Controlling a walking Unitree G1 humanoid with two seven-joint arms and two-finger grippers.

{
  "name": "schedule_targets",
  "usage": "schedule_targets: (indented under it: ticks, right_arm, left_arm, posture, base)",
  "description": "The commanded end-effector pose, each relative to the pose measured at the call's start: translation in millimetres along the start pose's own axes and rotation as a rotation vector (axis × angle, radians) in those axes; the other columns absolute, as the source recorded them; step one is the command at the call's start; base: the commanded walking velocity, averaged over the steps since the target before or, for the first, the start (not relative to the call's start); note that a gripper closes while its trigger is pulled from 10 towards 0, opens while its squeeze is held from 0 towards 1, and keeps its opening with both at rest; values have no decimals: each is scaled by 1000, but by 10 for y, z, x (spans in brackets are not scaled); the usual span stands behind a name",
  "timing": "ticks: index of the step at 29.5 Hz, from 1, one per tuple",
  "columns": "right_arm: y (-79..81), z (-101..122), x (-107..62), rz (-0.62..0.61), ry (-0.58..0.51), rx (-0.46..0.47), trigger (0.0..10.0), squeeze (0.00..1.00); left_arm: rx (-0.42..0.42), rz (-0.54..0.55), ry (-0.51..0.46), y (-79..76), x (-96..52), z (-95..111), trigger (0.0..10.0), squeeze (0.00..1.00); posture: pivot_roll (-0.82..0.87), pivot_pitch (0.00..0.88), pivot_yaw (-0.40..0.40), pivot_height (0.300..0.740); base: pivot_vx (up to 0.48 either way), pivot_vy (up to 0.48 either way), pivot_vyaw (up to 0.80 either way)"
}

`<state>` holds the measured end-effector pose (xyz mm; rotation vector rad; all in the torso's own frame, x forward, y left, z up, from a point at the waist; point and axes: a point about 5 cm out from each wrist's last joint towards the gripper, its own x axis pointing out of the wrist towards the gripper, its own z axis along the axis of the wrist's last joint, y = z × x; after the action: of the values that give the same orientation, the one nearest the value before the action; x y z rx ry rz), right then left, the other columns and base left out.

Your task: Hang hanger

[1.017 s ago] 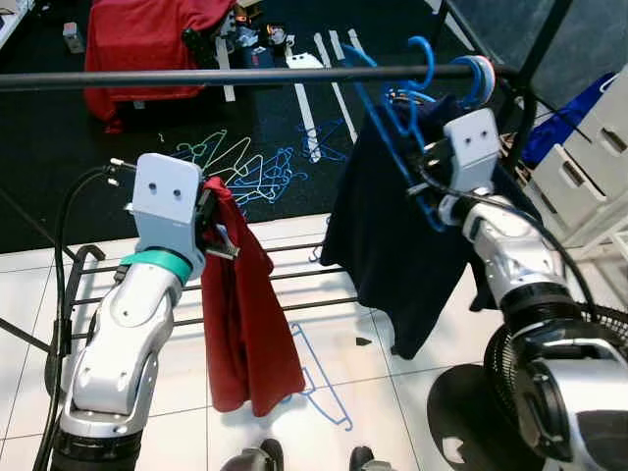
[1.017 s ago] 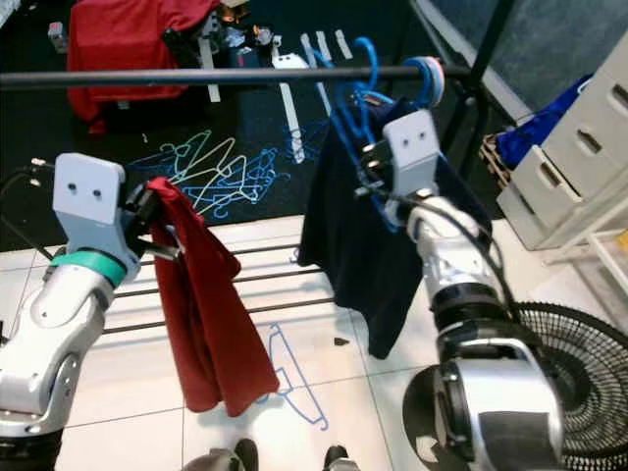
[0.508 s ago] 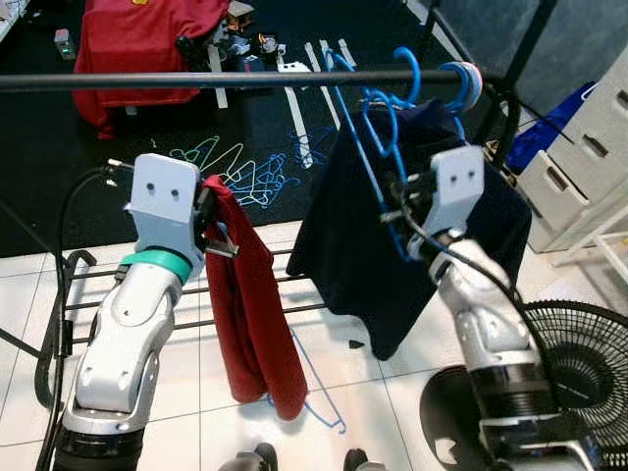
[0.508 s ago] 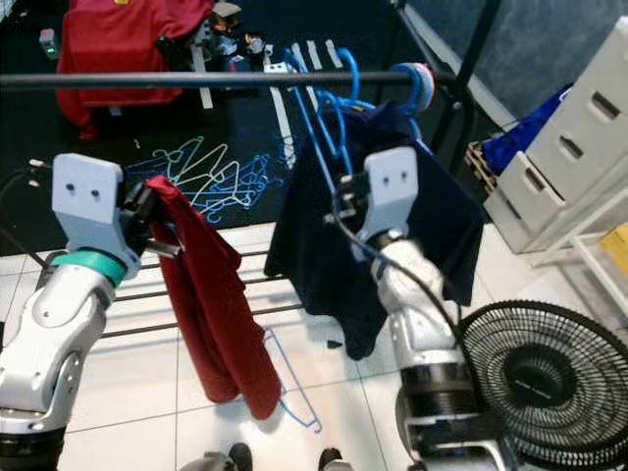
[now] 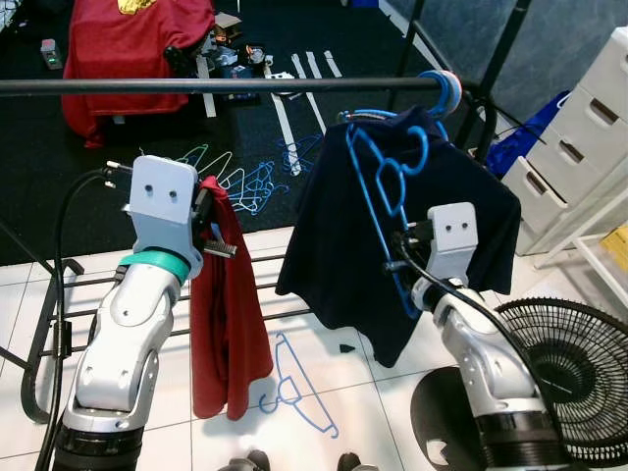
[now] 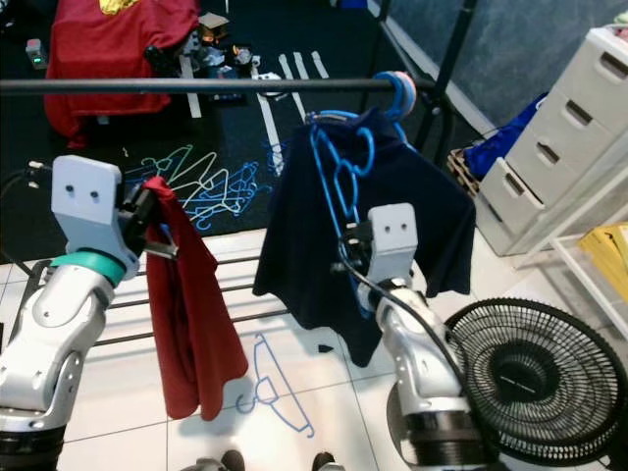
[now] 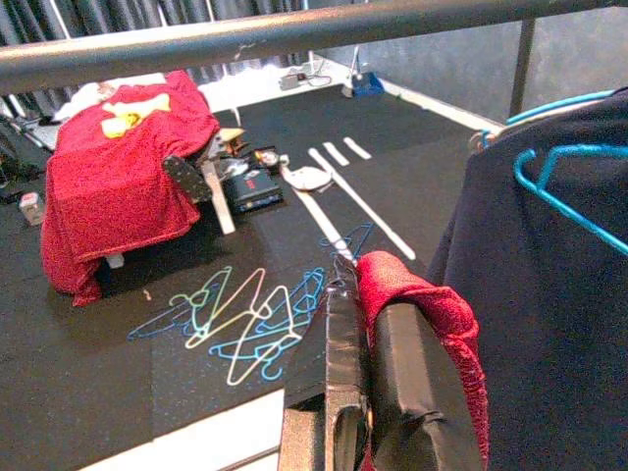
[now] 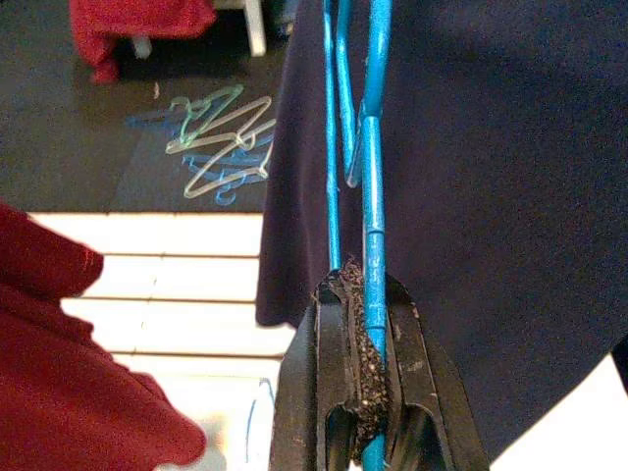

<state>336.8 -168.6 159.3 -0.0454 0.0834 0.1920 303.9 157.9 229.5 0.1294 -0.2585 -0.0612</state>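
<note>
A long dark metal rail (image 5: 196, 86) is seen running across the upper part of the frame, from the left edge to a blue-and-white wrapped end (image 5: 446, 90) at upper right. Right of centre, the right gripper (image 8: 358, 294) is clamped on the lower bar of a bright blue plastic hanger (image 5: 383, 196), its two black fingers (image 8: 324, 373) pressed together around the thin bar (the padded inner faces are seen gripping it in the right wrist view). The hanger is held up against a dark navy garment (image 5: 334, 255) that hangs from the right end of the rail; whether the hanger's hook sits over the rail cannot be told. At centre left, the left gripper (image 7: 368, 324) is closed on a red cloth (image 5: 226, 324), which is draped over the fingers and hangs down in a long fold toward the lower centre of the frame. Behind the cloth, the horizontal bars of a low black drying rack (image 5: 59, 324) cross the white tiled floor (image 5: 343, 392). A light blue hanger (image 5: 294, 388) lies flat on the tiles at lower centre. In the upper middle, a loose pile of blue and pale green hangers (image 5: 240, 182) rests on a black mat (image 5: 98, 196). A red sheet (image 5: 132, 44) covers something at upper left. A black round fan (image 5: 564, 378) stands at lower right, and white drawers (image 5: 589, 128) fill the right edge.
</note>
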Motion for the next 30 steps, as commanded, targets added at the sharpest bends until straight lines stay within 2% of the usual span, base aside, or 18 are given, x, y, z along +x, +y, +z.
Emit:
schedule_targets:
  ticks: [1,2,3,4,6,8,13,17,23,30]
  right_arm:
    - [-25,-8,1,6,6,-17,10000,0]
    - [-35,19,-3,6,-11,-45,10000,0]
    - [-27,83,-27,-13,-74,-58,10000,0]
    - [-27,83,-27,-13,-74,-58,10000,0]
    - [6,203,-122,-75,-196,-39,10000,0]
    - [9,215,-135,-84,-204,-36,10000,0]
    - [132,427,-254,-130,-387,-98,10000,0]
    - [154,443,-240,-141,-406,-80,10000,0]
    - [218,304,-213,-175,-368,-10,10000,0]
    - [245,331,-180,-178,-388,-10,10000,0]
  left_arm:
    - [0,7,-22,16,-31,18,10000,0]
    - [0,8,-23,20,-34,19,10000,0]
    - [0,15,-24,28,-41,14,10000,0]
    - [0,15,-24,28,-41,14,10000,0]
    - [-18,52,-13,68,-74,-36,10000,0]
    - [-22,58,-11,75,-78,-44,10000,0]
    - [18,68,-13,80,-130,-140,10000,0]
    - [13,71,-17,58,-117,-143,10000,0]
    - [30,51,-51,7,-63,-107,10000,0]
    - [35,45,-73,6,-10,-78,10000,0]
  posture:
    - [-7,76,50,740]
    - [-7,76,50,740]
    - [-6,71,46,740]
    - [-6,71,46,740]
    - [-7,67,41,740]
    - [-7,67,41,740]
    - [-21,55,15,740]
    - [-23,50,13,740]
    - [-17,16,27,740]
    - [-19,9,32,740]
  base:
    - [0,0,0]
    - [0,0,0]
    - [0,0,0]
    - [0,0,0]
    - [0,0,0]
    - [0,0,0]
    - [0,0,0]
    - [0,0,0]
    - [-349,0,0]
    - [-443,0,0]
